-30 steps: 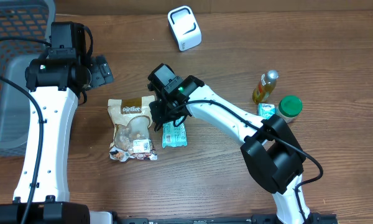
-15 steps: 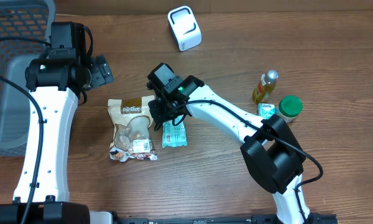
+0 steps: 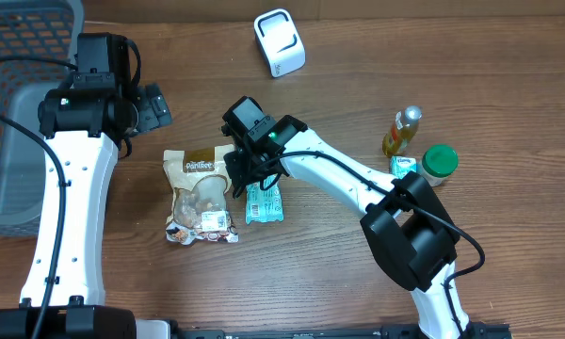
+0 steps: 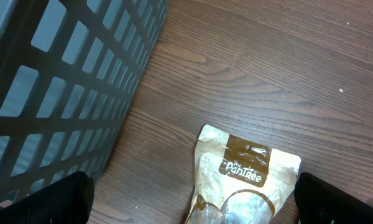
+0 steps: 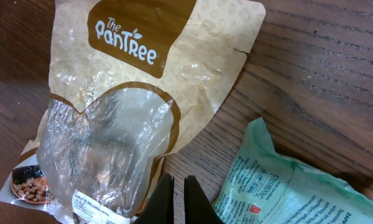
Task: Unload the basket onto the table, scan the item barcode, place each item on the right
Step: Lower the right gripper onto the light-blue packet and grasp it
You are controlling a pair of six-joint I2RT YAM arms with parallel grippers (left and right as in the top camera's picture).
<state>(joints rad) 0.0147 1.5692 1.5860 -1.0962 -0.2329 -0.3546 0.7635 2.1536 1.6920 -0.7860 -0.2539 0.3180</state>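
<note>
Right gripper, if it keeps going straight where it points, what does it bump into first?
Probably the edge of the PanTree bag, just ahead of the shut right gripper; or else the table in the gap beside the green packet. Depth is unclear.

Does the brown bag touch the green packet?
Apart. The right wrist view shows bare table between the bag and the packet.

The left claw (image 4: 191, 190) is being held spread wide, its two fingers (image 4: 56, 199) being shown at the lower corners of its wrist view. The right claw (image 5: 174, 194) is being held pressed shut and pointed downward, with its arm (image 3: 348, 174) being stretched out behind it.
</note>
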